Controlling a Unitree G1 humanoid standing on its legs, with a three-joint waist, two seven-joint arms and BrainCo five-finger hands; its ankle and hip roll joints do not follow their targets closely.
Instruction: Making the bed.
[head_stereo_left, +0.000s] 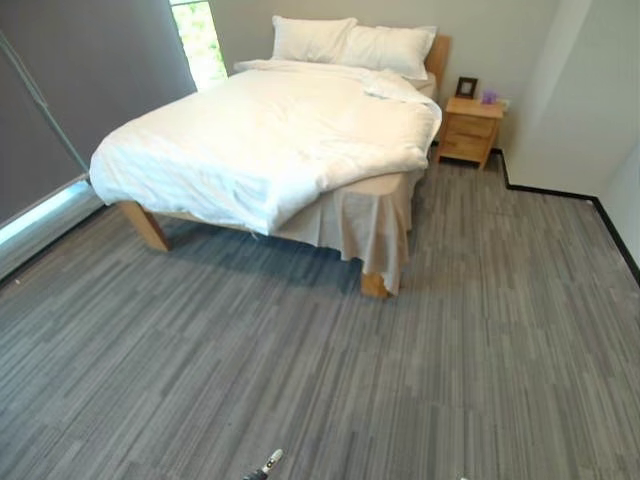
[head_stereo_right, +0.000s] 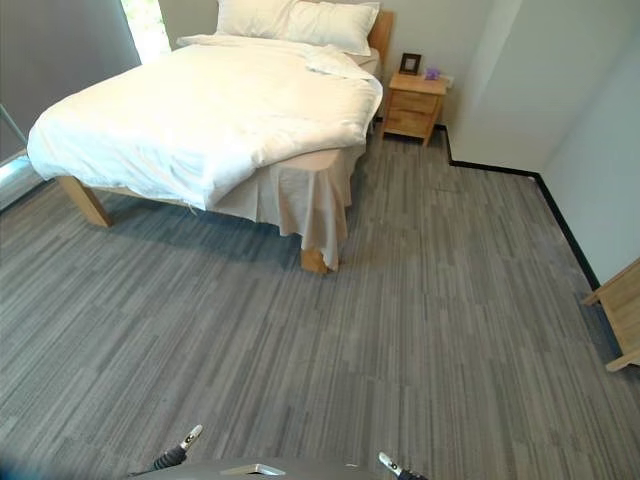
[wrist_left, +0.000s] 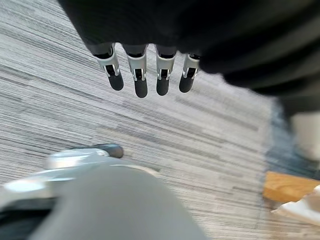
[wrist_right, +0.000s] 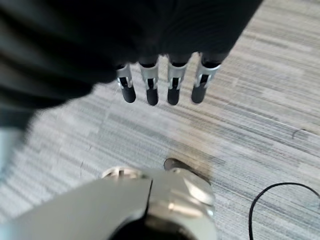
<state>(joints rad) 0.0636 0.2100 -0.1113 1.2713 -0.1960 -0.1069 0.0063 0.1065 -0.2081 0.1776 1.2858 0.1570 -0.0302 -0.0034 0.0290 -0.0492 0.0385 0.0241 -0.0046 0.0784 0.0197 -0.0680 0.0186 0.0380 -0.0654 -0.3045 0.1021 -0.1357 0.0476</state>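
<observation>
The bed (head_stereo_left: 375, 285) has a light wooden frame and stands a few steps ahead at the upper left. A white duvet (head_stereo_left: 270, 130) lies rumpled and askew on it. Its near right corner is pulled back, baring the beige sheet (head_stereo_left: 375, 215) that hangs to the floor. Two white pillows (head_stereo_left: 312, 38) lean at the headboard. My left hand (wrist_left: 140, 80) hangs over the carpet with fingers straight and nothing in it. My right hand (wrist_right: 152, 87) hangs the same way, open and holding nothing. Both hands are far from the bed.
A wooden nightstand (head_stereo_left: 470, 128) stands right of the headboard with a picture frame (head_stereo_left: 466, 87) and a small purple thing (head_stereo_left: 489, 97) on it. A white wall corner (head_stereo_left: 560, 100) juts in behind it. Another wooden piece (head_stereo_right: 625, 310) shows at the right edge. Grey striped carpet (head_stereo_left: 300, 380) lies between me and the bed.
</observation>
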